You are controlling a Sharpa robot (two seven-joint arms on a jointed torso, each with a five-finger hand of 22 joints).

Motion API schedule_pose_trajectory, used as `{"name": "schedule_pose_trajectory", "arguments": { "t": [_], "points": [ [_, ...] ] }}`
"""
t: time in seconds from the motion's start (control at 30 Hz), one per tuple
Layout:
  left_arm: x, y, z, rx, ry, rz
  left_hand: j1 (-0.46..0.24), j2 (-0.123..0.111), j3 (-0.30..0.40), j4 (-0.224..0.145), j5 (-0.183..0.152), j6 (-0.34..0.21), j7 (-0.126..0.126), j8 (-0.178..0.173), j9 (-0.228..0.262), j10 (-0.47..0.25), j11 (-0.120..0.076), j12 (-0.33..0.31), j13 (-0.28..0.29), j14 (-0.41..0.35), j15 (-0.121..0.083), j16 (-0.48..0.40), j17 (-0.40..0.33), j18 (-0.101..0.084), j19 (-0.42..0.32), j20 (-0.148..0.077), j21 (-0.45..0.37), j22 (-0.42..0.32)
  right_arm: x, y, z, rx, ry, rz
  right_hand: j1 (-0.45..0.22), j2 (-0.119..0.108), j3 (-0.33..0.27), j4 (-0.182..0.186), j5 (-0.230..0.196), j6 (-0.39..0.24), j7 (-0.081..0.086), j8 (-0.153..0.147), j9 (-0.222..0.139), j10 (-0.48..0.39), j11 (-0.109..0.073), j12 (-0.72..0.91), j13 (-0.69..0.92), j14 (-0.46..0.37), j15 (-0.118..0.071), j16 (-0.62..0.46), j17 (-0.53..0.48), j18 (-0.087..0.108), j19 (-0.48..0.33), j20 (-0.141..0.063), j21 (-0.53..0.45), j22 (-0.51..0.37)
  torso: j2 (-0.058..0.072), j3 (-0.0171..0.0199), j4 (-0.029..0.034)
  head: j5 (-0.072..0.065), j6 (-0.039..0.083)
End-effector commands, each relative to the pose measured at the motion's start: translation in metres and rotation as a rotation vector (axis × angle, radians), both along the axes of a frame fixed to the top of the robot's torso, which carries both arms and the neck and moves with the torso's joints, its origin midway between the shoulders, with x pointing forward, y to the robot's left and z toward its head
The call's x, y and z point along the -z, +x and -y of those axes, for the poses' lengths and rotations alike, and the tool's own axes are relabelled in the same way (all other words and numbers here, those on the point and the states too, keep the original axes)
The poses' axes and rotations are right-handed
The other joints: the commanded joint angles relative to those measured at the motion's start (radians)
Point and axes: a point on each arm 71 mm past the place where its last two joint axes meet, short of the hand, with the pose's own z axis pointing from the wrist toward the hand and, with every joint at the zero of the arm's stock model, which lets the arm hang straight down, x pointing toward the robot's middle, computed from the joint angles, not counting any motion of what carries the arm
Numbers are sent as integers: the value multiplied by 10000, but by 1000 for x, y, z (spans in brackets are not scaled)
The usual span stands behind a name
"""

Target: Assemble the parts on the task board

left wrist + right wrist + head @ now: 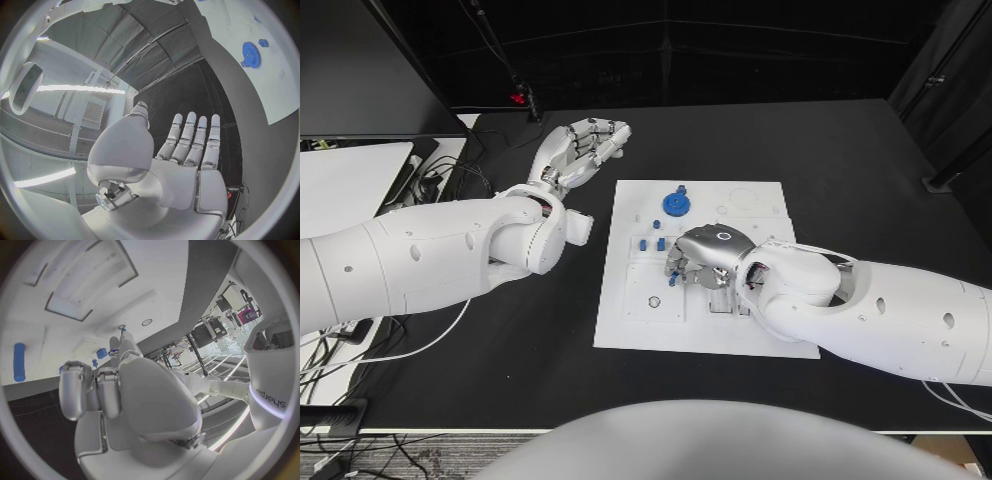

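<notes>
Two hands: our left hand [581,148] hovers spread and empty off the board [629,330], while our right hand [700,257], fingers curled over small blue parts [651,244] mid-board, grip unclear, may knock them loose.

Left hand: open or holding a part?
Open. The left hand hangs over the black table beside the task board; its wrist view shows the fingers straight, palm bare.
</notes>
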Motion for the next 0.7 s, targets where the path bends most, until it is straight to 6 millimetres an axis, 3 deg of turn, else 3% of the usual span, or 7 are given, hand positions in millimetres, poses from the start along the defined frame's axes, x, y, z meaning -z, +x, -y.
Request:
{"name": "schedule_pose_trajectory", "arguments": {
  "t": [0.03,0.7],
  "points": [
    [-10,-3,2,294,-354,1332,-34,100,-44,-15,34,-70,1062,55,-17,24,-41,45,-10,-58,-14,64,-13,39,91,7,54,-11,2,0,0,-31,-408,-97,63,-12,54,6,36,-7,44,22,7,75,30,-51,2,1041,66,25,2632,105,354,26,-55,2093,-5,0,-5,0,-2],
    [-10,-3,1,288,-353,1327,-33,154,-62,-16,51,-79,1063,70,-24,10,-39,65,-15,-75,-11,93,-43,37,88,7,50,-27,4,-1,-6,-143,-753,-95,50,-38,95,15,36,-54,68,-44,-11,58,54,-125,0,1041,87,25,2632,116,331,45,-96,2076,-7,1,-2,11,-2]
  ]
}}
